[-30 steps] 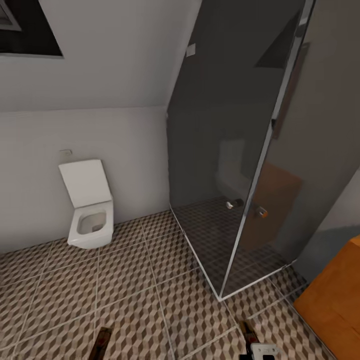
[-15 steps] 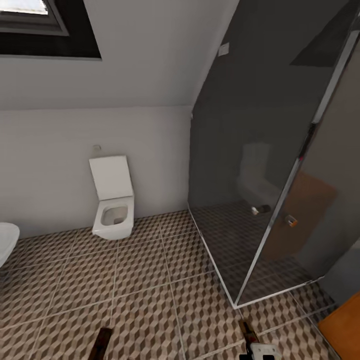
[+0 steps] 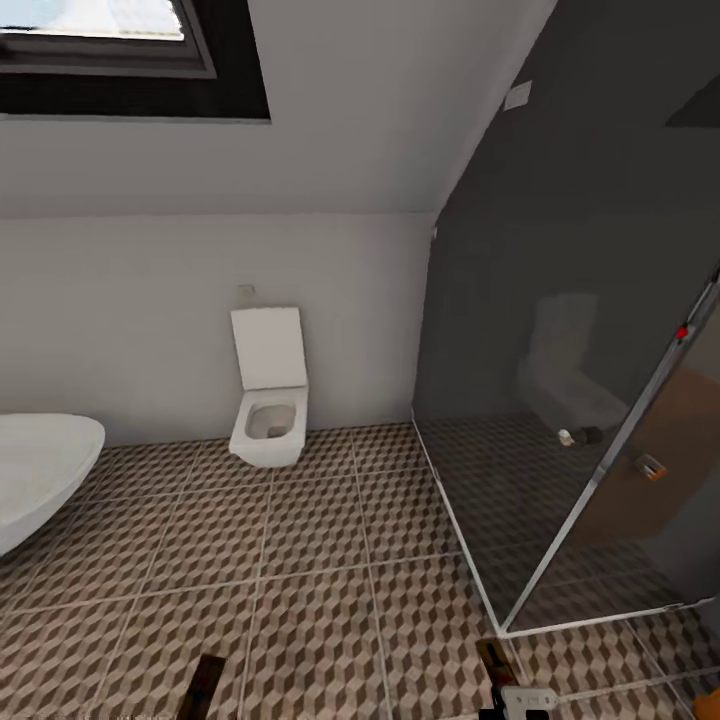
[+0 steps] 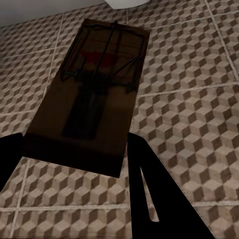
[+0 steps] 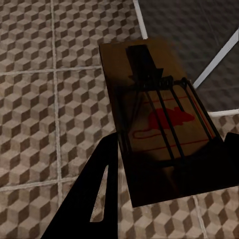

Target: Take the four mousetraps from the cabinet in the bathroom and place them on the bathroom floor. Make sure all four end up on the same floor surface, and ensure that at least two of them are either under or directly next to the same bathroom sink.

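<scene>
Holding both arms low, I see my left gripper (image 4: 74,154) pinching a mousetrap (image 4: 94,94) above the bathroom floor (image 3: 330,560). Its long side points away from the fingers, toward the upper middle of the left wrist view. My right gripper (image 5: 164,174) pinches another mousetrap (image 5: 159,119), long side pointing toward the upper left, near the glass shower (image 3: 580,380).

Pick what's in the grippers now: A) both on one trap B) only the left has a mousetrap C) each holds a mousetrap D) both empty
C: the left gripper clamps one mousetrap, the right gripper another mousetrap, both above the tiled floor.
</scene>
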